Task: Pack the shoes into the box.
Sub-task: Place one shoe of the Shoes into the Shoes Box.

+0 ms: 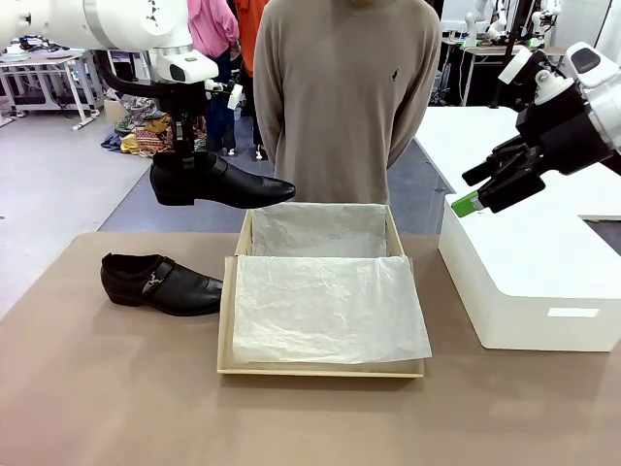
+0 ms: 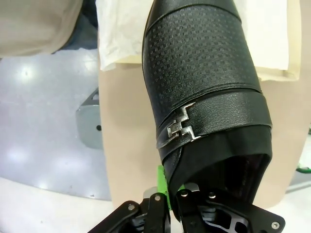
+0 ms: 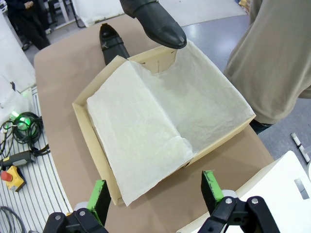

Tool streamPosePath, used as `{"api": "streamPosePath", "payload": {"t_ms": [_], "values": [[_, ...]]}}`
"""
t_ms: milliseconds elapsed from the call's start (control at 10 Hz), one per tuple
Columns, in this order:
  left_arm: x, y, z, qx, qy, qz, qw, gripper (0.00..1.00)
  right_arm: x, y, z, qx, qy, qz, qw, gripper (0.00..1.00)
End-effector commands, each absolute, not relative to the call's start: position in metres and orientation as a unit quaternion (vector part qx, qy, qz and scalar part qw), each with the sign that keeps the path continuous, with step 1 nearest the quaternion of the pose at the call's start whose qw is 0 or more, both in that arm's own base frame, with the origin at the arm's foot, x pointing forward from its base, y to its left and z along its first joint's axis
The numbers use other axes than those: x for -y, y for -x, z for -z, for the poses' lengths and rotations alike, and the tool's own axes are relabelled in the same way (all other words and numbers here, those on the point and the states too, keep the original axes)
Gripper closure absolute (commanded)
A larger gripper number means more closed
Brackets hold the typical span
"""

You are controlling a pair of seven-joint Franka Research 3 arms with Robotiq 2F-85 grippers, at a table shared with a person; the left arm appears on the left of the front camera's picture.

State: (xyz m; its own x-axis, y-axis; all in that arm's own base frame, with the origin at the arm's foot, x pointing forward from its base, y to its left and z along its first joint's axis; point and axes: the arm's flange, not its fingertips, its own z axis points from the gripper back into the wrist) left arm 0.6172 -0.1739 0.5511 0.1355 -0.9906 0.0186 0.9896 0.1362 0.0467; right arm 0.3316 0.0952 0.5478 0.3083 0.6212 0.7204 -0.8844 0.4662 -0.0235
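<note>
My left gripper [image 1: 182, 148] is shut on the heel rim of one black shoe [image 1: 221, 182] and holds it level in the air, its toe over the far left corner of the box [image 1: 225, 335]. The left wrist view shows that shoe [image 2: 204, 87] with its metal buckle, pinched at the collar by the left gripper [image 2: 170, 194]. On the table left of the box lies the other shoe [image 1: 160, 283]. White tissue paper [image 1: 325, 306] lines the open tan box. My right gripper [image 1: 482, 191] hangs open above the white block; its view looks down on the box [image 3: 82, 121], with the right gripper [image 3: 155, 191] holding nothing.
A large white block [image 1: 529, 282] stands on the table right of the box. A person [image 1: 349, 97] in a beige sweater stands at the far edge behind the box. The near part of the table [image 1: 116, 388] is bare.
</note>
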Motion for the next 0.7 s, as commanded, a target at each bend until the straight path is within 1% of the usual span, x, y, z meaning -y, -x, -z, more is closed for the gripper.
{"api": "streamPosePath", "payload": {"t_ms": [0,600], "values": [[0.197,-0.617,-0.558,0.032,-0.012,0.651,0.758,1.0,-0.095,-0.335,-0.548,0.348,-0.201,-0.485,0.777,0.0],[0.299,-0.621,-0.533,0.037,0.017,0.688,0.725,1.0,-0.095,-0.335,-0.548,0.348,-0.201,-0.485,0.777,0.0]]}}
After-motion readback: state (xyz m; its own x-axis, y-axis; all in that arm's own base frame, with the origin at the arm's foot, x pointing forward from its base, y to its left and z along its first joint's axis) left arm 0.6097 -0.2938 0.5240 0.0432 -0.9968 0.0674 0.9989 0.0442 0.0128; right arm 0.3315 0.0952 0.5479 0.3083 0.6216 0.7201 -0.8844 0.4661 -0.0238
